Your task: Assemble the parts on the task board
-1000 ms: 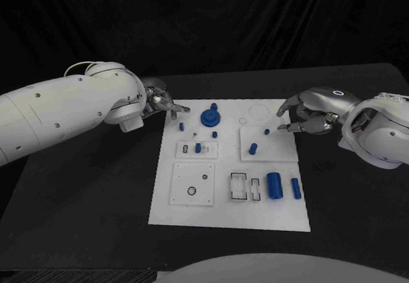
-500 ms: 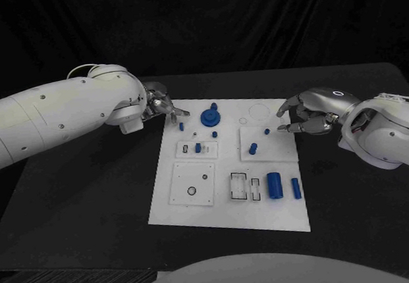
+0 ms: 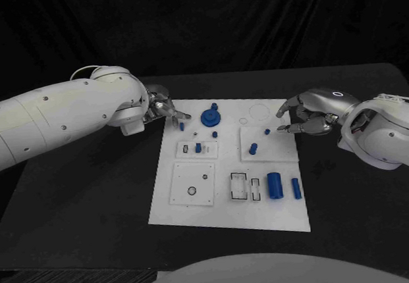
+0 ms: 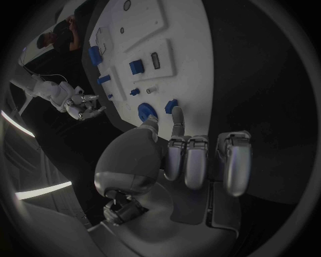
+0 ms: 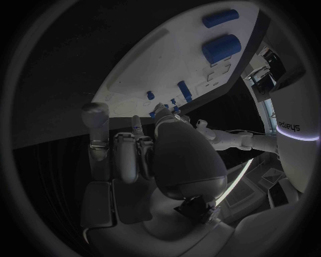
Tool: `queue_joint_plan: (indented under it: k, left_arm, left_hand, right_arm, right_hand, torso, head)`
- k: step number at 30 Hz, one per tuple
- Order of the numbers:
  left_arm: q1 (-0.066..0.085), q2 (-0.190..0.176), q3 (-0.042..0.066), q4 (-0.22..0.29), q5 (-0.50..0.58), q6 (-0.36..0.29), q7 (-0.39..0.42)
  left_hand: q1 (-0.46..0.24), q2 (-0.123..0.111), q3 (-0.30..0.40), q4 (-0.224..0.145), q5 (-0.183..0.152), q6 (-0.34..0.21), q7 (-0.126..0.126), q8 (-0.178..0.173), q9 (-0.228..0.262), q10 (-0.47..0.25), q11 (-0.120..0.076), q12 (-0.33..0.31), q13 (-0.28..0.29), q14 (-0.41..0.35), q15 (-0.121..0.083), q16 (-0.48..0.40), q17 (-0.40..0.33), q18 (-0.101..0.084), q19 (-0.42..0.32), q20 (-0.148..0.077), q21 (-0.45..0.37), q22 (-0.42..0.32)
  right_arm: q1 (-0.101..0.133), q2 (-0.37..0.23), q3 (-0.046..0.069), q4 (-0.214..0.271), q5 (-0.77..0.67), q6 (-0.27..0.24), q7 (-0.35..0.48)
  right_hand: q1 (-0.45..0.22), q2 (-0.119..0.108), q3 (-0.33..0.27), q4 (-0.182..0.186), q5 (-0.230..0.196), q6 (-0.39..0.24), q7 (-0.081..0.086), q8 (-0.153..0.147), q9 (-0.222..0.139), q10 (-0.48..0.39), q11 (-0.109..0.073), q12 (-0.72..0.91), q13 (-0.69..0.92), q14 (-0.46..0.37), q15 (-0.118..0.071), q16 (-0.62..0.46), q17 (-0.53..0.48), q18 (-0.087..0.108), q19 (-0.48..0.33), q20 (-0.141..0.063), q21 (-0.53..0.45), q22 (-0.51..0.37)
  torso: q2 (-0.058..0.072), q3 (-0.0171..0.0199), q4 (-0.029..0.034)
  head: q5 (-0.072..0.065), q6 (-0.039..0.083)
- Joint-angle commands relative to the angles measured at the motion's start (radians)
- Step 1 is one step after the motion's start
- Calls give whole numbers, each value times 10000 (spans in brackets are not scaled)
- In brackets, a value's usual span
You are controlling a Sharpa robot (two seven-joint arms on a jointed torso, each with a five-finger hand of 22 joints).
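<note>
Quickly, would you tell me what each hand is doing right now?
Left hand: fingertips at a small blue peg; grip cannot be told.
Right hand: fingers curled, holding nothing visible.

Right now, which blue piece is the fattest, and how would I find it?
Look at the white task board in the middle of the table. Near its front right corner, two blue pieces lie side by side. The fat blue cylinder is the left one; the slim blue rod beside it is much thinner.

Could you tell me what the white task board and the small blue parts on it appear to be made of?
The flat white task board looks like matte plastic or painted sheet: an even, glare-free surface with cut recesses. The small blue parts, such as the blue cylinder, look like moulded or printed plastic, uniformly coloured and dull. Neither is certain.
</note>
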Motion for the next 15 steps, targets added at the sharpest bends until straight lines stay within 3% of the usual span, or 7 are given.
queue_joint_plan:
  k: [1, 15]
  left_arm:
    - [-29, 24, 8, -7, 0, 255, 76]
    - [-64, 63, 8, -57, 0, 424, 8]
  left_hand:
    - [127, 3, -29, -29, -22, 36, 19, -34, -7, 1059, 48, 35, 2620, 1056, 88, 26, 2635, -9, 572, 69, -82, 2227]
    - [258, 60, 16, -118, 6, 66, 15, -14, 7, 1059, 53, 35, 2620, 1056, 103, 26, 2635, -5, 561, 87, -98, 2224]
  right_arm:
    - [-27, -1, 5, -6, -17, -18, -117]
    - [-70, 12, 5, -22, -17, -21, -112]
  right_hand:
    - [25, 19, -39, -9, 62, 73, 18, -28, -13, 840, 51, -63, 2380, 778, 45, -38, 1770, 90, -90, 4, -64, 652]
    - [29, 24, -52, -5, 89, 84, 17, -37, -23, 831, 49, -70, 2369, 776, 44, -46, 1763, 92, -91, 4, -90, 649]
  torso:
    - [1, 2, -4]
    - [3, 8, -10]
  head:
    - [-10, -1]
    - [-9, -1]
